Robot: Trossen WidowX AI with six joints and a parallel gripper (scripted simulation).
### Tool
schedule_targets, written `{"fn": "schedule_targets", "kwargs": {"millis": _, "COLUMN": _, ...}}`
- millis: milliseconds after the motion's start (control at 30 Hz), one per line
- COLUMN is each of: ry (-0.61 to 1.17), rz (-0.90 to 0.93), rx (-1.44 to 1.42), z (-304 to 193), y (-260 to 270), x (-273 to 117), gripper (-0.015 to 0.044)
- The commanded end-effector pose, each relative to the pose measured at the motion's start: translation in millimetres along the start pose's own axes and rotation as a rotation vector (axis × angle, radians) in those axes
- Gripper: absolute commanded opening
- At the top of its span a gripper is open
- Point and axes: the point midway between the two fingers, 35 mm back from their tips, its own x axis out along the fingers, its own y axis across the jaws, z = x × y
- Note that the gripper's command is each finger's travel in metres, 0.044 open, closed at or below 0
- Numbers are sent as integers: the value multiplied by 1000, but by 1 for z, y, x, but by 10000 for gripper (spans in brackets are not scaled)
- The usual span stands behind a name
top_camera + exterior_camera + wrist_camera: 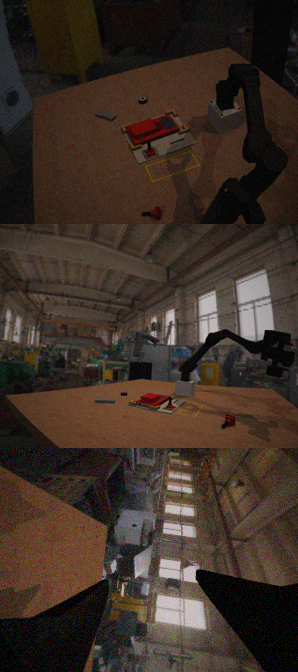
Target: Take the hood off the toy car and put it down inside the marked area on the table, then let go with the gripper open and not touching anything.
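The gripper [150, 613] stands spread almost to its full width with nothing between its dark fingers; through the gap the wrist view shows windows, machinery and a corner of the table [45, 538]. The arm [256, 139] rises from its white base [224, 117] near the right edge of the table and folds back high above the near right corner, well apart from everything on the surface. The toy car [149, 128] sits red on a white plate [171, 145] about the middle of the table, held by orange corner brackets, and its grey hood [167, 123] is still in place on the end facing the base. The marked area [172, 166], a yellow outline, lies just beside the plate toward the near edge. A grey block [106, 115] and a small black ring [142, 99] lie toward the far left, and a red and black piece [154, 212] rests close to the near edge.
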Motion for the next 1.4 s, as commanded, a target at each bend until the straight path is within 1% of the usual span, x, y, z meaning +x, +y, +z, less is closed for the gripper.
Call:
{"fn": "schedule_targets", "kwargs": {"millis": 0, "ry": 40, "rz": 83, "rx": 24, "z": -47, "y": 18, "x": 37, "gripper": 440}}
{"fn": "schedule_targets", "kwargs": {"millis": 167, "ry": 107, "rz": 213, "rx": 87, "z": -121, "y": 46, "x": 77, "gripper": 440}}
{"fn": "schedule_targets", "kwargs": {"millis": 300, "ry": 173, "rz": 326, "rx": 160, "z": -184, "y": 71, "x": 97, "gripper": 440}}
{"fn": "schedule_targets", "kwargs": {"millis": 467, "ry": 272, "rz": 472, "rx": 280, "z": -264, "y": 104, "x": 105, "gripper": 440}}
{"fn": "schedule_targets", "kwargs": {"millis": 600, "ry": 368, "rz": 594, "rx": 409, "z": -327, "y": 132, "x": 97, "gripper": 440}}
{"fn": "schedule_targets", "kwargs": {"millis": 700, "ry": 450, "rz": 684, "rx": 523, "z": -371, "y": 153, "x": 84, "gripper": 440}}
{"fn": "schedule_targets", "kwargs": {"millis": 833, "ry": 571, "rz": 797, "rx": 694, "z": -425, "y": 179, "x": 57, "gripper": 440}}
{"fn": "schedule_targets", "kwargs": {"millis": 1033, "ry": 794, "rz": 956, "rx": 1007, "z": -495, "y": 215, "x": -9, "gripper": 440}}
{"fn": "schedule_targets", "kwargs": {"millis": 1167, "ry": 956, "rz": 1041, "rx": 1244, "z": -526, "y": 232, "x": -61, "gripper": 440}}
{"fn": "schedule_targets", "kwargs": {"millis": 1267, "ry": 1108, "rz": 1101, "rx": 1476, "z": -546, "y": 242, "x": -103, "gripper": 440}}
{"fn": "schedule_targets", "kwargs": {"millis": 1300, "ry": 1136, "rz": 1110, "rx": 1519, "z": -548, "y": 243, "x": -111, "gripper": 440}}
{"fn": "schedule_targets", "kwargs": {"millis": 1367, "ry": 1146, "rz": 1113, "rx": 1534, "z": -549, "y": 243, "x": -113, "gripper": 440}}
